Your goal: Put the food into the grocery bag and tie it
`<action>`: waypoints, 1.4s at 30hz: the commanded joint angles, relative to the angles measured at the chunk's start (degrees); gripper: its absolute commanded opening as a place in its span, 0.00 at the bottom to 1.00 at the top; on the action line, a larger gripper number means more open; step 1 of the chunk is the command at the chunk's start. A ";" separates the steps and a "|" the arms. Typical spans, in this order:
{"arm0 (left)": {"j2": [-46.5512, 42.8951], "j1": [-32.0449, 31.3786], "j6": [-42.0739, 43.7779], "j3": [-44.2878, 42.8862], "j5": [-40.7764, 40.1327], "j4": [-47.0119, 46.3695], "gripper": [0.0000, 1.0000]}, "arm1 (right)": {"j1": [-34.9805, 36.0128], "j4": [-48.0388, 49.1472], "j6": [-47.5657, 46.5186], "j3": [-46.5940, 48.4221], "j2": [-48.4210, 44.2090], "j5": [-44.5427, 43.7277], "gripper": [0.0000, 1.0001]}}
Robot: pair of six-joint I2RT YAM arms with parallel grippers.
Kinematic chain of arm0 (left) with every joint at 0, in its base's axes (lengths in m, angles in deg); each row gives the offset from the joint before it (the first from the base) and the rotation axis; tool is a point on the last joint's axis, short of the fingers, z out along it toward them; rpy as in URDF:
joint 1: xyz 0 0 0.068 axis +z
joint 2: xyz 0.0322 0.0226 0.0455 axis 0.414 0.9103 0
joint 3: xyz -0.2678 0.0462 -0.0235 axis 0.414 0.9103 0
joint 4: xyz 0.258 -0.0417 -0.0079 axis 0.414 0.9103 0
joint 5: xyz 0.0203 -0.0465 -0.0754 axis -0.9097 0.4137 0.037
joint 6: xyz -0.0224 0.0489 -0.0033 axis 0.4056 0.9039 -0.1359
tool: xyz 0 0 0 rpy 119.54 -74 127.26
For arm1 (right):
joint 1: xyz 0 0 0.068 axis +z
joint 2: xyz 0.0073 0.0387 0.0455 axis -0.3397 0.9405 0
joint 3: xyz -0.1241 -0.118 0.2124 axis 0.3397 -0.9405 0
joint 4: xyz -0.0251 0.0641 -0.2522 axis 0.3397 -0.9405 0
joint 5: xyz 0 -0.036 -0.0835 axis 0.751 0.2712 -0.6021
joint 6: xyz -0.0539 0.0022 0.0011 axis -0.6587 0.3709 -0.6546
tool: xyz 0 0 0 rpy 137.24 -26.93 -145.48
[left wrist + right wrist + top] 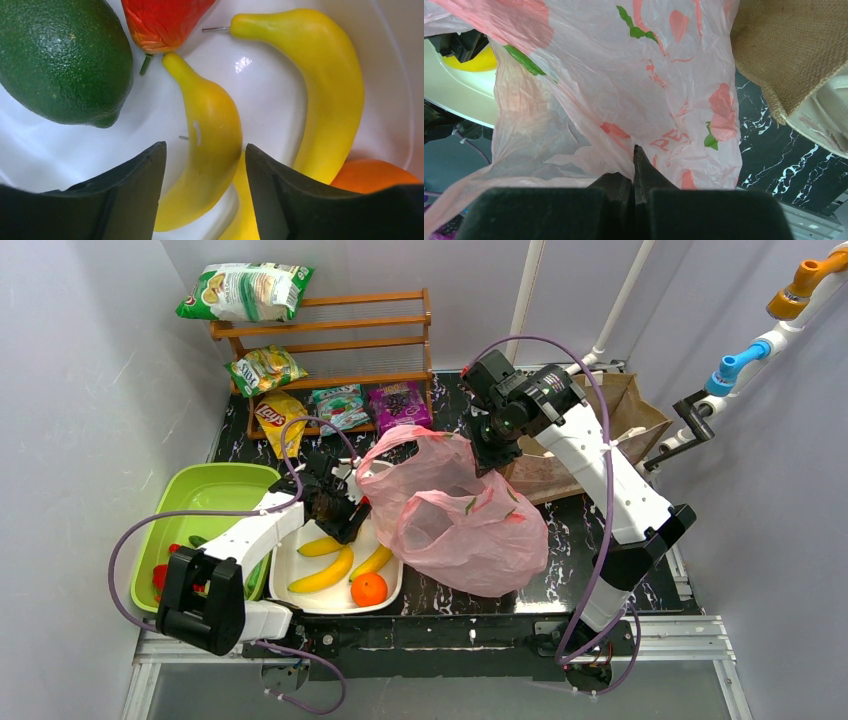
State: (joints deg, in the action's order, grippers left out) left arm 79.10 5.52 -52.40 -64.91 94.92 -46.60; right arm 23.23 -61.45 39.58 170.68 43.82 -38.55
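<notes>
Left fingers (125, 200) flank a banana (212, 145), half hiding the orange (375, 175).

You're looking at a tray (392, 582) sitting near left on the table, with three bananas (325, 572) and an orange (369, 589) lying in it and a tub (215, 490) standing just left of it. The grocery bag (460, 525) is hanging just right of the tray, seemingly overlapping its rim, with a burlap bag (640, 418) sitting behind it and a rack (330, 335) standing at the back left. The left gripper (338, 508) is hanging over the tray's far end, straddling one fruit, while the right gripper (490, 452) is pinching the bag's far edge.
</notes>
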 commanded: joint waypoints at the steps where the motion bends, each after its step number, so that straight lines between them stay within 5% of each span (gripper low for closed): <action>1: 1.20 0.03 -0.08 0.75 0.54 -0.54 0.54 | -0.35 -0.96 -0.52 -0.67 -2.76 0.37 0.01; 10: 1.42 0.00 -3.86 0.40 3.43 0.98 0.00 | -0.38 -0.62 -0.29 -0.52 -2.69 1.00 0.01; 25: -15.05 0.02 -14.82 -4.24 -4.09 7.33 0.00 | -0.38 1.72 1.92 -0.53 -1.64 6.11 0.01; 42: -25.12 0.02 -21.01 -19.28 4.33 23.19 0.00 | -0.38 4.07 4.90 -0.48 -0.37 7.84 0.01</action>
State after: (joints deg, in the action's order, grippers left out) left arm 55.80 5.52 -71.96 -79.88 94.15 -29.26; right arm 23.21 -59.22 43.03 169.70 43.43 -31.51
